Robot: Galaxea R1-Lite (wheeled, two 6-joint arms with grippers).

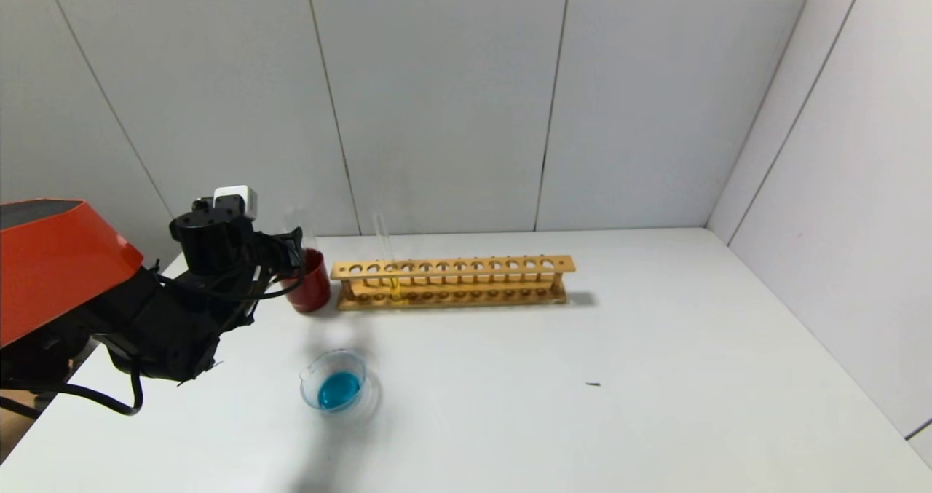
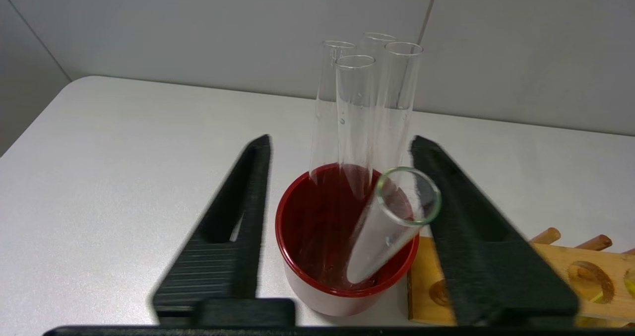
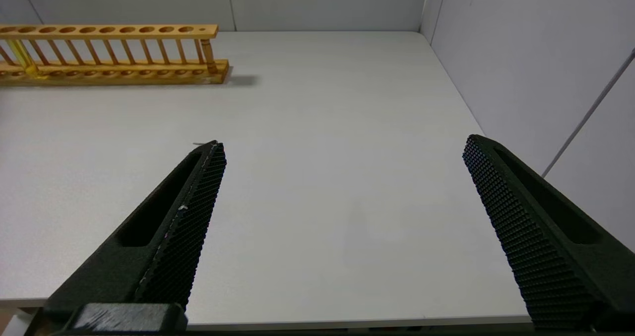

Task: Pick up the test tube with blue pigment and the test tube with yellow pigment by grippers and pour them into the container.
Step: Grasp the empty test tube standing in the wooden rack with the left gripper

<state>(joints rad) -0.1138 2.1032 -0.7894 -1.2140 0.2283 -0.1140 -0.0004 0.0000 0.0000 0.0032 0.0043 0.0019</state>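
Note:
My left gripper [image 2: 341, 140] is open, its jaws standing on either side of a dark red cup [image 2: 317, 256]. A clear empty tube [image 2: 382, 236] leans loose in that cup, its rim close to one finger [image 2: 466, 227]. No test tube with blue pigment is in view. Blue liquid lies in the container [image 1: 336, 385], which sits on the table in front of the cup. The test tube with yellow pigment [image 1: 384, 249] stands in the wooden rack [image 1: 451, 266]. In the head view the left gripper [image 1: 295, 249] hangs at the red cup [image 1: 312, 283]. My right gripper [image 3: 343, 143] is open over bare table.
Several more empty clear tubes [image 2: 354, 112] stand upright in the red cup. The rack [image 3: 114, 29] runs along the back of the white table [image 1: 582, 376], right beside the cup. Grey walls close in the back and the right side. A small dark speck [image 1: 593, 384] lies mid-table.

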